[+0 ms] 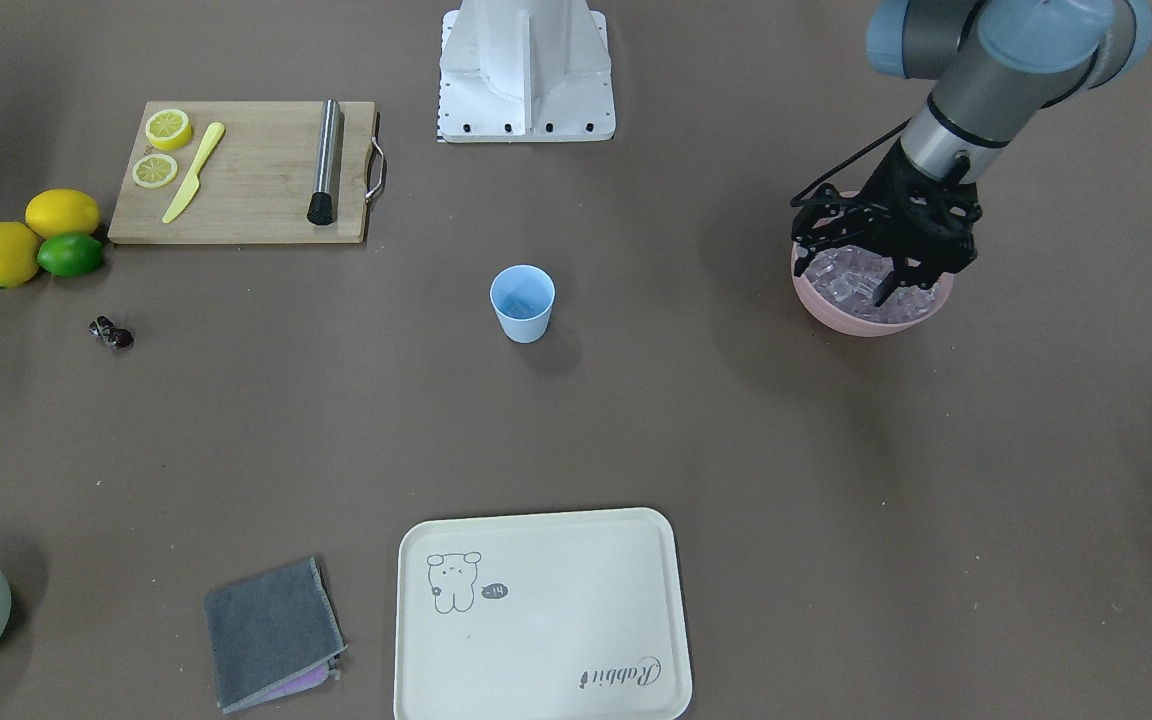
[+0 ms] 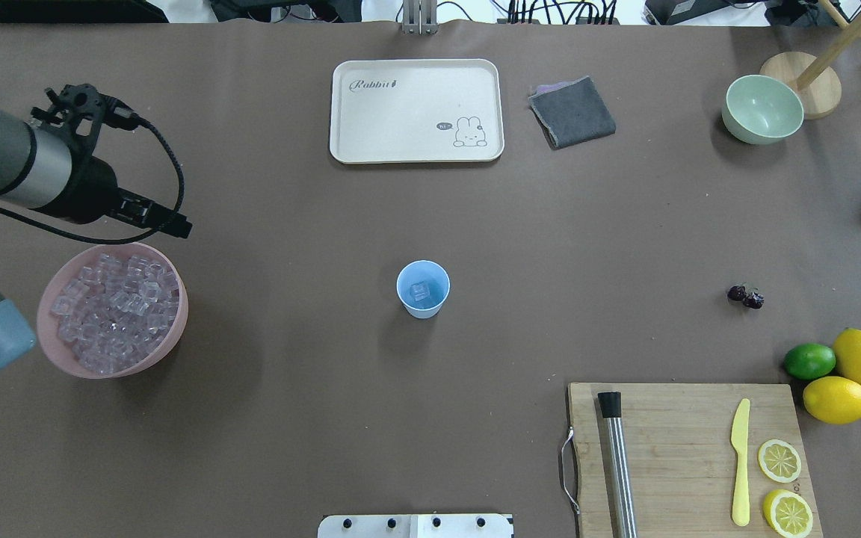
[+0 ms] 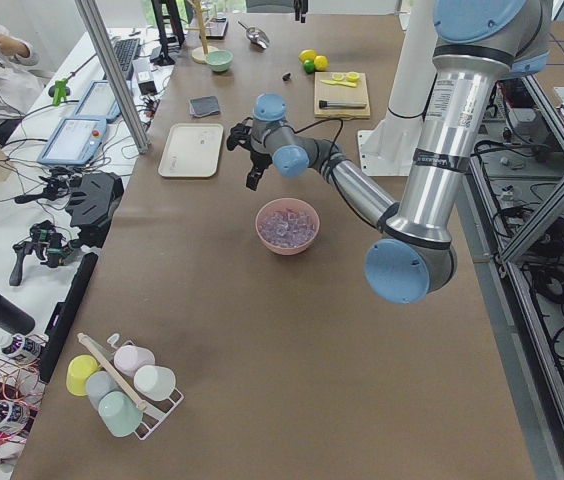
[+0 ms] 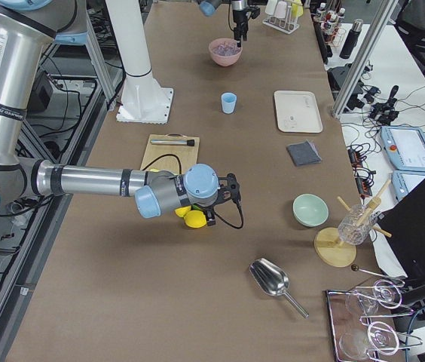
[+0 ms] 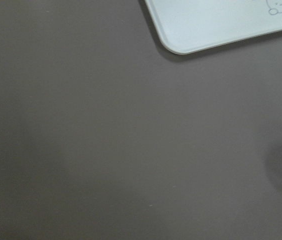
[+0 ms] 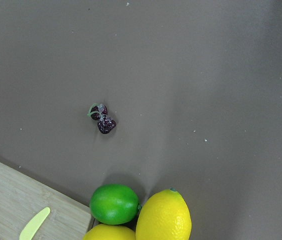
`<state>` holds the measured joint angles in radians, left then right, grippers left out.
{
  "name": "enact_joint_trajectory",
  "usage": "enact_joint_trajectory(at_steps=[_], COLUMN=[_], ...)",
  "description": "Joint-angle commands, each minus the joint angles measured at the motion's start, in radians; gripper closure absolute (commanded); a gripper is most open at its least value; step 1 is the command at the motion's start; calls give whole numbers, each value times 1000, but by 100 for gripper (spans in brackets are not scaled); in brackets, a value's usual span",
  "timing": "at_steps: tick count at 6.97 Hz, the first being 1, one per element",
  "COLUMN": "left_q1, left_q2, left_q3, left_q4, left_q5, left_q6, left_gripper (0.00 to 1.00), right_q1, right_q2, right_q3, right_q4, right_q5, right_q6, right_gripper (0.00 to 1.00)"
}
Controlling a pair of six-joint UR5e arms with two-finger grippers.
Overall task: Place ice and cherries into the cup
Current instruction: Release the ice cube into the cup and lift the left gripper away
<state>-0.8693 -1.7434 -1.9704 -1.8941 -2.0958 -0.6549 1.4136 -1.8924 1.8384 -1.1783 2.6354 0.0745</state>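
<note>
Middle row: pink bowl (image 2: 176, 336) heaped w/ ice (image 2: 113, 306) at robot's left, cup (image 1: 522, 315) centre w/ one cube (image 2: 421, 291) inside, cherries (image 2: 746, 296) lying loose at right. Just past bowl's far rim hangs left gripper (image 2: 182, 226); can't tell if jaws are clenched or carrying. Right gripper (image 4: 227, 197) is up near cherries, jaw state unclear. Risks: slick cube slips en route; low approach tips light cup.

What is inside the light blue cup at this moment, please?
A clear ice cube lies at the bottom of the cup, seen from overhead. The cherries lie apart on the table, not inside. Anything under the cube is covered.
</note>
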Motion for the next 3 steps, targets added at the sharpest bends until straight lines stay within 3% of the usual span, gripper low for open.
enact_joint_trajectory(at_steps=[1,2,3], left_q1=[-14,-10,34], left_q2=[99,129,169], left_q3=[23,15,21], left_q4=[-142,-151,-214], left_q5=[13,17,83], left_q6=[43,46,46], left_gripper=[4,4,4], right_q1=[-1,-1,-1], right_q2=[1,1,1], right_q3=[-1,1,1], right_q4=[0,2,2], right_q5=[0,0,0], right_q6=[1,1,1], right_gripper=[0,0,0])
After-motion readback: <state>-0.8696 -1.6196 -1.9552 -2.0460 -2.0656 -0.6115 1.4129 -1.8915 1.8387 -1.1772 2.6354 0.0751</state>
